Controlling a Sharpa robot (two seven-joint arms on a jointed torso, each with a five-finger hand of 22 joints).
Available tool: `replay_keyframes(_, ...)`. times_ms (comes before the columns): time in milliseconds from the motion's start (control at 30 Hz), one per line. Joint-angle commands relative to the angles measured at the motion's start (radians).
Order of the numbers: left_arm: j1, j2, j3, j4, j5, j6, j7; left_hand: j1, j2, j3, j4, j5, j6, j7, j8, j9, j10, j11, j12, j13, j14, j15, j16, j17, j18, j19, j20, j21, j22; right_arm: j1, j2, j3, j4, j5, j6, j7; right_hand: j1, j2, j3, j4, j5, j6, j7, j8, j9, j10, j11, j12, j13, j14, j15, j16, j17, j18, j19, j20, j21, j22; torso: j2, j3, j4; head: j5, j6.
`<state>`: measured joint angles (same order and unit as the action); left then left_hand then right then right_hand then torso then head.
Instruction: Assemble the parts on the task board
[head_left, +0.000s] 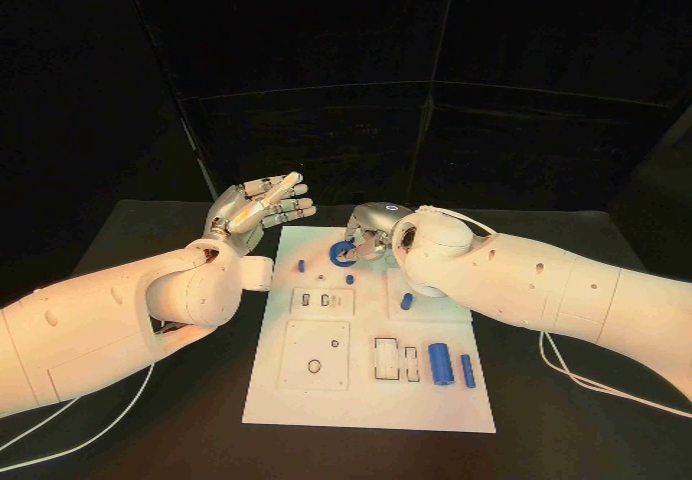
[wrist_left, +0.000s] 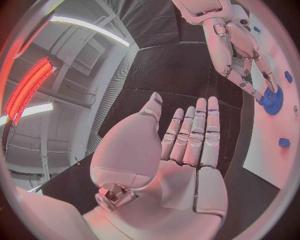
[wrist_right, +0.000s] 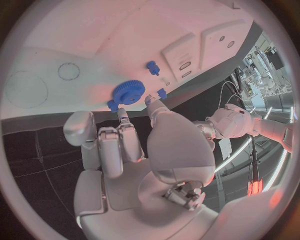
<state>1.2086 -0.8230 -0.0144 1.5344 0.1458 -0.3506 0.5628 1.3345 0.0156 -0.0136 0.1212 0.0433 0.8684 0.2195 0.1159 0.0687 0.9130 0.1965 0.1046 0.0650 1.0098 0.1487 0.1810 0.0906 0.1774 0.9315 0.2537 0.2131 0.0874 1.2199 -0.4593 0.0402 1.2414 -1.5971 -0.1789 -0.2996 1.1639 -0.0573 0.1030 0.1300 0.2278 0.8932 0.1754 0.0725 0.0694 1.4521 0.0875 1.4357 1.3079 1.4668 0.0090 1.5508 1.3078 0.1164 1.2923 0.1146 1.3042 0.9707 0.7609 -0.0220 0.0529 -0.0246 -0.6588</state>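
The white task board (head_left: 289, 395) lies in the middle of the table. A blue gear (head_left: 343, 253) sits at its far end. My right hand (head_left: 378, 236) reaches down over it, and its thumb and a fingertip (wrist_right: 122, 113) pinch the blue gear (wrist_right: 129, 92) at its rim. The left wrist view shows the same fingertips (wrist_left: 267, 85) on the blue gear (wrist_left: 272, 100). My left hand (head_left: 260, 208) is raised beside the board's far left corner, palm flat, fingers (wrist_left: 194, 135) straight, holding nothing. Two blue cylinders (head_left: 440, 365) lie at the board's near right.
Small blue pieces lie on the board: a peg (head_left: 302, 266), another peg (head_left: 407, 300), a short pin (head_left: 411, 362). White inset blocks with holes (head_left: 316, 352) and slots (head_left: 322, 300) take up the board's centre. Black table (head_left: 577, 430) surrounds it; a white cable (head_left: 591, 385) trails right.
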Motion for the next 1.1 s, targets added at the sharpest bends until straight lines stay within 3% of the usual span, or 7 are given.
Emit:
replay_keyframes(33,0.002,-0.003,0.001,0.001,-0.003,0.009,0.004,0.003,0.010,-0.001,-0.005,0.003,0.004,0.022,-0.004,-0.001,0.007,-0.001,-0.003,-0.001,0.006,0.000,-0.003,-0.002,0.004,0.004,0.000,-0.005,-0.001,0.002,-0.043,0.001,0.029,0.075,-0.176,0.093,0.037,-0.002,0.000,-0.018,0.027,0.004,-0.001,0.005,0.000,0.005,-0.001,0.003,0.091,0.093,0.001,0.004,0.212,-0.006,0.004,0.001,0.004,0.000,-0.002,0.0015,-0.0022,-0.001,0.004)
replay_keyframes(200,0.002,-0.007,0.001,0.002,-0.003,0.009,0.005,0.002,0.010,-0.001,-0.006,0.003,0.004,0.023,-0.004,-0.001,0.007,0.000,-0.004,-0.001,0.006,0.000,-0.004,-0.002,0.004,0.005,0.000,-0.005,-0.001,0.002,-0.162,0.000,0.082,0.261,-0.198,0.308,0.097,0.000,0.004,-0.058,0.031,0.000,0.000,0.001,-0.001,-0.006,0.000,-0.008,0.079,0.087,0.001,-0.004,0.186,-0.001,-0.015,0.001,-0.014,-0.034,-0.004,-0.0010,-0.0042,-0.009,0.012)
replay_keyframes(433,0.002,-0.008,0.001,-0.003,-0.003,0.011,0.008,0.002,0.010,-0.001,-0.006,0.003,0.004,0.022,-0.004,-0.001,0.007,0.000,-0.004,-0.001,0.007,0.000,-0.004,-0.002,0.004,0.005,0.000,-0.006,-0.001,0.002,-0.328,-0.001,0.139,0.500,-0.173,0.493,0.190,-0.006,0.018,-0.132,0.079,0.027,-0.006,0.013,0.002,-0.029,-0.007,-0.034,0.052,0.077,-0.005,-0.020,0.145,0.007,-0.041,-0.004,-0.039,-0.077,-0.009,0.0049,-0.0214,-0.013,0.016)
replay_keyframes(567,0.002,-0.005,0.001,-0.007,-0.003,0.013,0.009,0.002,0.010,-0.001,-0.006,0.003,0.004,0.022,-0.004,-0.001,0.007,0.000,-0.004,-0.001,0.007,0.000,-0.004,-0.002,0.004,0.005,0.000,-0.006,-0.001,-0.001,-0.379,-0.001,0.149,0.552,-0.170,0.517,0.197,-0.013,0.016,-0.142,0.081,0.025,-0.006,0.011,0.001,-0.033,-0.008,-0.039,0.047,0.077,-0.005,-0.021,0.145,0.007,-0.042,-0.005,-0.040,-0.079,-0.010,0.0090,-0.0275,-0.019,0.017)
replay_keyframes(733,0.002,-0.003,0.001,-0.013,-0.003,0.014,0.009,0.003,0.010,-0.002,-0.007,0.003,0.004,0.022,-0.004,-0.001,0.007,0.000,-0.004,-0.001,0.007,0.000,-0.004,-0.002,0.004,0.005,0.000,-0.006,-0.001,-0.031,-0.417,-0.001,0.136,0.575,-0.173,0.519,0.205,-0.018,0.014,-0.156,0.082,0.009,-0.004,0.002,-0.002,-0.039,-0.006,-0.046,0.039,0.078,-0.004,-0.021,0.144,0.007,-0.043,-0.005,-0.043,-0.083,-0.009,0.0115,-0.0315,-0.021,0.017)
replay_keyframes(933,0.001,-0.003,0.000,-0.017,-0.003,0.017,0.008,0.003,0.010,-0.002,-0.007,0.003,0.004,0.022,-0.004,-0.001,0.007,0.000,-0.004,-0.001,0.007,0.000,-0.004,-0.002,0.004,0.005,0.000,-0.006,-0.001,-0.071,-0.423,-0.001,0.087,0.574,-0.162,0.506,0.202,-0.021,0.009,-0.161,0.079,-0.010,0.000,-0.006,-0.004,-0.045,-0.002,-0.054,0.031,0.078,-0.002,-0.022,0.145,0.008,-0.046,-0.003,-0.046,-0.090,-0.008,0.0167,-0.0377,-0.019,0.011)
replay_keyframes(1100,0.000,-0.005,0.000,-0.020,-0.003,0.018,0.008,0.003,0.011,-0.002,-0.008,0.003,0.005,0.022,-0.004,-0.001,0.008,-0.001,-0.005,-0.001,0.007,0.000,-0.004,-0.002,0.004,0.006,0.000,-0.006,-0.002,-0.101,-0.408,-0.001,0.042,0.553,-0.146,0.495,0.201,-0.022,0.008,-0.162,0.078,-0.014,0.001,-0.006,-0.004,-0.046,-0.001,-0.055,0.030,0.078,-0.001,-0.021,0.147,0.008,-0.047,-0.003,-0.046,-0.091,-0.008,0.0173,-0.0379,-0.020,0.006)
